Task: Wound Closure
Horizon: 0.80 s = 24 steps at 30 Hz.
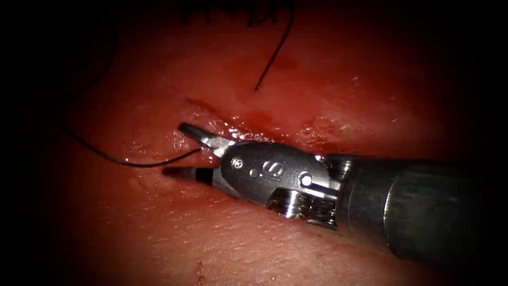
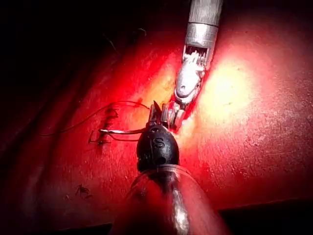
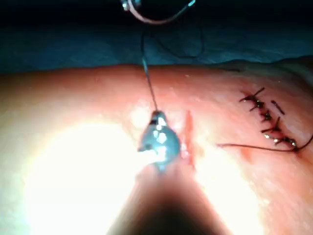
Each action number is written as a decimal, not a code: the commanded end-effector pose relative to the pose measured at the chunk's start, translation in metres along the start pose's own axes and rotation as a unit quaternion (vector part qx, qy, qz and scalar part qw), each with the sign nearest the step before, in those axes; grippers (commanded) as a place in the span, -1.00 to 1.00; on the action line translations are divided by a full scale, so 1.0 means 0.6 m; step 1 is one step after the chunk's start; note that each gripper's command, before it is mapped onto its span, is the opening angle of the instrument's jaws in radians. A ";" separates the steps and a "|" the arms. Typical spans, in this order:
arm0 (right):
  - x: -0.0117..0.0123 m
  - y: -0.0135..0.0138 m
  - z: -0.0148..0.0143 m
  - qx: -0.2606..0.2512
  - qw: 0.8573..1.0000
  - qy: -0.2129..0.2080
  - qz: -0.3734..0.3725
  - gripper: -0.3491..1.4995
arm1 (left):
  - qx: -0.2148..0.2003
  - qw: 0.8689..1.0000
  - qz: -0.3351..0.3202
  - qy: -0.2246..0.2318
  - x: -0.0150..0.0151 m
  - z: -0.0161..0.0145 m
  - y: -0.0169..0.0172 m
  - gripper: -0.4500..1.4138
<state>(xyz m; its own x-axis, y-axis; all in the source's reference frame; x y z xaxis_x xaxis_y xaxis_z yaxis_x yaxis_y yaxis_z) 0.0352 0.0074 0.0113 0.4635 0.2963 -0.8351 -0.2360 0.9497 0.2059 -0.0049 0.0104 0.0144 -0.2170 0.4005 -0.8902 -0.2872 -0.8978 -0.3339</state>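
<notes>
- The right tool (image 1: 185, 151) lies on the tissue (image 1: 222, 249) along the cut (image 1: 254, 124), its jaws spread.
- The thread (image 1: 132, 163) runs in between them from the left.
- The left tool (image 2: 155, 117) pinches the needle (image 2: 122, 131) near one end, clear of the tissue.
- Finished stitches (image 3: 266, 117) lie further along.

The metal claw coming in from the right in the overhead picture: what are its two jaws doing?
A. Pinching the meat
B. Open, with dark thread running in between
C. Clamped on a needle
B: the right claw has its jaws spread, and the thread leads into the gap.
</notes>
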 end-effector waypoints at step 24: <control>0.0235 -0.0215 -0.0152 0.052 0.999 0.014 -0.003 -1.00 | -0.005 1.000 -0.001 -0.001 -0.0021 0.0026 0.0006 -1.00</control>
<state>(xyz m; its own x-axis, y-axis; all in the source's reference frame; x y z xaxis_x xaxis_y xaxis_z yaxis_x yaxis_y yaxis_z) 0.0363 -0.0012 -0.0082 0.4377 0.2916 -0.8505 -0.1416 0.9565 0.2550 -0.0056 0.0100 0.0153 -0.2187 0.4023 -0.8890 -0.2796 -0.8987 -0.3379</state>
